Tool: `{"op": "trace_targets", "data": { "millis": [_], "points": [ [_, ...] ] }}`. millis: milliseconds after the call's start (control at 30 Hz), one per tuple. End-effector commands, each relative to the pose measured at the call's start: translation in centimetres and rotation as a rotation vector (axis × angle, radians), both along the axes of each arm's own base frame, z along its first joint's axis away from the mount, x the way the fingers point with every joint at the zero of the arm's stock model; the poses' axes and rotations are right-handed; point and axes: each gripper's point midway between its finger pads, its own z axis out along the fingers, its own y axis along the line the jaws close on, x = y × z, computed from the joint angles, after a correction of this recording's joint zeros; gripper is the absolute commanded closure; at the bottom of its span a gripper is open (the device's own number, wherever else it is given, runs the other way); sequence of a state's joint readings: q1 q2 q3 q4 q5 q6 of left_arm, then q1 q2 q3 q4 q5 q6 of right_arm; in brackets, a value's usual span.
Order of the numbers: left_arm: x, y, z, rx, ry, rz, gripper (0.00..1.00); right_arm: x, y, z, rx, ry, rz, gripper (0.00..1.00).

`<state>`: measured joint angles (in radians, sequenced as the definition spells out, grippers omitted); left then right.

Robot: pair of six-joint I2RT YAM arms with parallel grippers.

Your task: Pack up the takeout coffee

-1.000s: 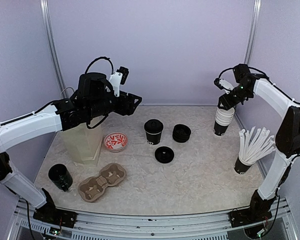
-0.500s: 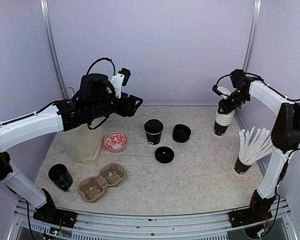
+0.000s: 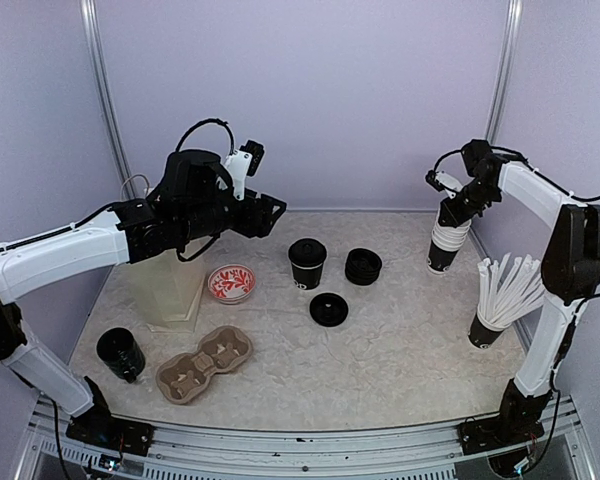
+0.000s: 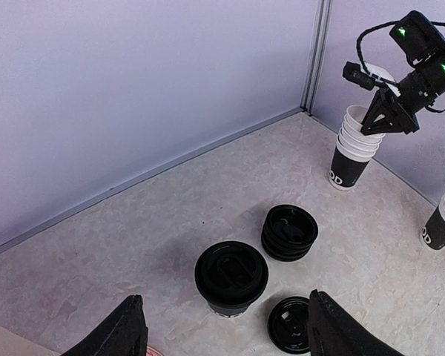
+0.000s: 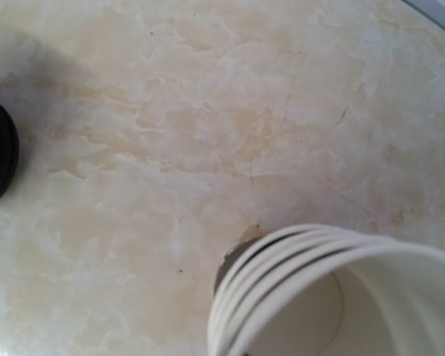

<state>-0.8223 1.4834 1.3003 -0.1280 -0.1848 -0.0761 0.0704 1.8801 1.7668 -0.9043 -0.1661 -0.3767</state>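
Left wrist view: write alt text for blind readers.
A lidded black cup stands on the table by a lid stack and a loose lid. Beyond, the right gripper is at the top of a nested cup stack.

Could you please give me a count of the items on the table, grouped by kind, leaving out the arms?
Single black cups: 3 (lidded cup, front-left cup, cup of white sticks)
Nested cup stack: 1
Lid stack: 1
Loose lid: 1
Cardboard carrier: 1
Red-patterned dish: 1
Paper bag: 1
Total: 9
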Motion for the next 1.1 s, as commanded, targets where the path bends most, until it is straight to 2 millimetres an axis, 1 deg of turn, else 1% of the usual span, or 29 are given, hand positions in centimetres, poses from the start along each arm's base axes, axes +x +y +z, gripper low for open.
{"op": "trace_targets", "data": {
  "millis": [0,133,300,433,500,633,700,800,867,933,967,1000,1033,1067],
  "points": [
    [0.0,-0.5,0.5,0.011,-0.012,-0.007,0.28,0.3,-0.5,-0.1,0.008,0.008,-0.009,0.9],
    [0.0,-0.5,0.6,0.012,-0.014,-0.006,0.27,0.3,-0.6,0.2,0.003,0.002,-0.008,0.97],
    [0.0,-0.6,0.4,0.016,-0.007,-0.011,0.27,0.3,-0.7,1.0,0.0,-0.019,-0.008,1.0],
    [0.0,-0.8,0.3,0.019,-0.004,-0.015,0.27,0.3,-0.8,1.5,-0.011,-0.032,-0.007,1.0],
    [0.0,-0.8,0.2,0.021,-0.003,-0.015,0.28,0.4,-1.0,2.4,-0.021,-0.056,-0.011,1.0],
    [0.0,-0.9,0.0,0.025,0.001,-0.017,0.27,0.0,-0.5,5.3,0.0,-0.114,0.014,1.0],
    [0.0,-1.0,0.0,0.024,0.002,-0.019,0.28,-0.1,-0.8,6.0,-0.016,-0.131,0.009,1.0],
    [-0.1,-1.1,-0.1,0.024,0.006,-0.026,0.27,0.1,-2.4,5.7,-0.11,-0.149,-0.026,1.0],
    [0.0,-1.2,-0.1,0.026,0.007,-0.028,0.28,0.0,-2.8,5.4,-0.135,-0.146,-0.029,1.0],
    [-0.1,-1.3,-0.2,0.028,0.01,-0.03,0.28,-0.2,-2.8,5.2,-0.14,-0.151,-0.024,1.0],
    [-0.1,-1.3,-0.1,0.026,0.009,-0.031,0.28,-0.2,-2.4,5.1,-0.122,-0.152,-0.013,1.0],
    [-0.1,-1.3,-0.2,0.026,0.011,-0.03,0.28,-0.5,-1.5,5.2,-0.067,-0.135,0.026,1.0],
    [-0.1,-1.3,-0.2,0.027,0.011,-0.031,0.28,-0.7,-1.0,5.1,-0.035,-0.115,0.038,1.0],
    [-0.1,-1.3,-0.2,0.025,0.012,-0.031,0.28,-0.6,-1.1,4.9,-0.041,-0.11,0.03,1.0]
  ]
}}
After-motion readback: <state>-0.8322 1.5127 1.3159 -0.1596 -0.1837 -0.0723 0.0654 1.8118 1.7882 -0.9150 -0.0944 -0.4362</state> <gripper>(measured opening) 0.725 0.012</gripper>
